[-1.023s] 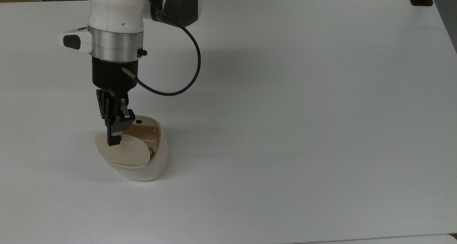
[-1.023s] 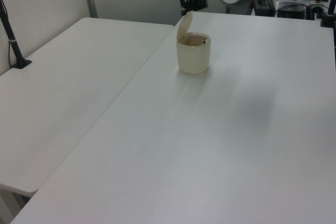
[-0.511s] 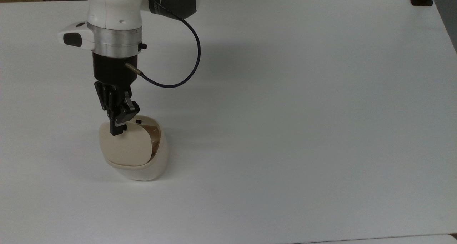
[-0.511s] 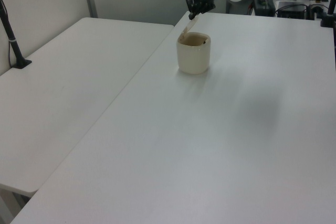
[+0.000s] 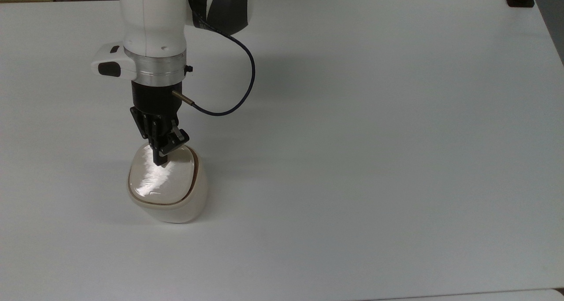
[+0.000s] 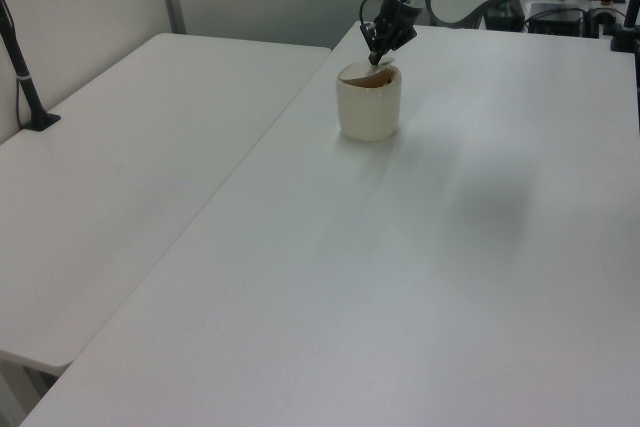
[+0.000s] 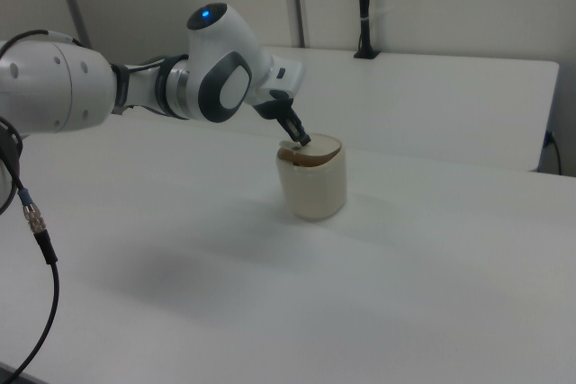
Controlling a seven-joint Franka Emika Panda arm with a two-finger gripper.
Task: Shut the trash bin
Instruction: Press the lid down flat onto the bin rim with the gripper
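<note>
On the white bench (image 5: 374,138), toward the top view's left edge, stands the trash bin (image 5: 169,188), its glossy lid (image 5: 161,180) almost down, a thin gap showing, and the gripper (image 5: 161,162) pressed together on it.

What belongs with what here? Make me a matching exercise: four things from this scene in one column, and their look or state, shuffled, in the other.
Things:
1. lid
2. gripper
3. cable
4. table

States:
A. white, bears the trash bin
B. dark, loops out from the arm's wrist
C. glossy, lying almost flat on the trash bin
D. black, tip on the lid near its edge

Pairs: 1-C, 2-D, 3-B, 4-A
</note>
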